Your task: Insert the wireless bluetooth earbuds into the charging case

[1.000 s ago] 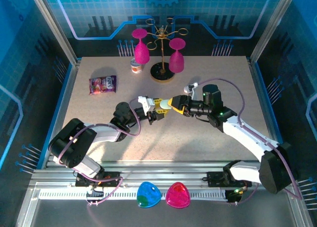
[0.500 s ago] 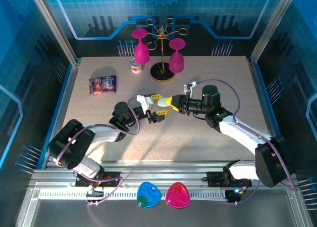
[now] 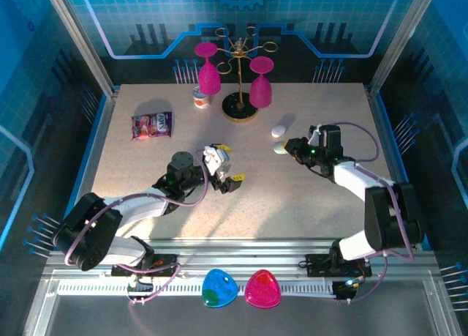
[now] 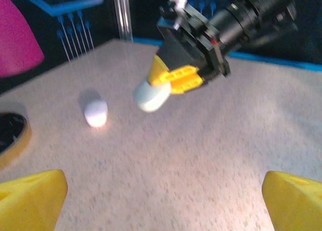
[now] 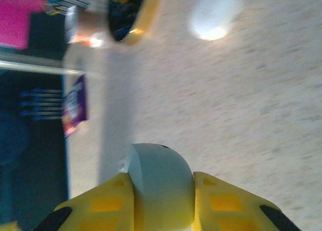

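Observation:
My right gripper (image 3: 282,148) is shut on a pale mint charging case (image 3: 278,148), held just above the table at right of centre. In the right wrist view the case (image 5: 158,173) sits clamped between the two yellow fingers (image 5: 100,206). A second, white case (image 3: 279,130) lies on the table just behind it. My left gripper (image 3: 223,169) stands wide open near the table's middle, with nothing between its fingertips (image 4: 30,201). The left wrist view looks at the right gripper (image 4: 173,82) with the mint case (image 4: 151,96) and at the white case (image 4: 95,112). The earbuds are hidden.
A gold stand (image 3: 240,109) with two pink glasses is at the back centre, a small jar (image 3: 200,98) to its left. A purple snack packet (image 3: 151,124) lies at the back left. Blue (image 3: 219,288) and pink (image 3: 262,288) pieces rest on the front rail.
The two grippers met at the centre over the mint case. My left gripper opened and drew back; my right arm carried the case away to the right.

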Robot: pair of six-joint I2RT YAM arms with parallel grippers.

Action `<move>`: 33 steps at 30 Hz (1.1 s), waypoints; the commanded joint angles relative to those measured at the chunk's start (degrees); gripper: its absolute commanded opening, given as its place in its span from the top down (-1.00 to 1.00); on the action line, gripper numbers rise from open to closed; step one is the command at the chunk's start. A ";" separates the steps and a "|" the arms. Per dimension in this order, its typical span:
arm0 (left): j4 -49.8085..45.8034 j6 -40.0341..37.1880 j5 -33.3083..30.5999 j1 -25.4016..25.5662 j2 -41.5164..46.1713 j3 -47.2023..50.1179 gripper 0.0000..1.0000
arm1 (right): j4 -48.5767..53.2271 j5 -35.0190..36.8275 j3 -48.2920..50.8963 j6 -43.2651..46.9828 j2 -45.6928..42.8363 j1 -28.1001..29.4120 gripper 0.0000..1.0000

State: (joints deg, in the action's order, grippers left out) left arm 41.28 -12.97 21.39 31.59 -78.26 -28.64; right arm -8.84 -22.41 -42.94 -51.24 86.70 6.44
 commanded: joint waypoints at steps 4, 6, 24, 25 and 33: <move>-13.93 -5.19 -1.36 1.27 0.29 -3.94 -0.99 | 3.23 6.38 -6.98 7.13 9.48 -1.14 0.57; -14.61 -4.91 -1.14 1.21 0.21 -4.22 -0.99 | 4.09 7.48 -8.45 7.91 11.75 -1.16 0.55; -52.91 14.93 -27.77 -1.10 7.36 -13.23 -0.99 | 14.08 14.69 -10.25 19.05 6.14 -3.56 -0.40; -54.99 17.09 -29.00 -1.80 7.65 -13.41 -0.99 | 14.41 15.02 -10.22 20.29 4.94 -3.21 -0.45; -74.47 32.69 -33.80 -10.62 5.16 -18.08 -0.99 | 15.70 15.80 -9.73 31.34 -3.67 7.33 -0.71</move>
State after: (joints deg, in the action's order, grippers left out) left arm -22.06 11.14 -9.19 23.33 -71.59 -43.92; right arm 5.19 -6.83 -51.86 -26.61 85.47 9.47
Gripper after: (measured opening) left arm 0.994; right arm 0.847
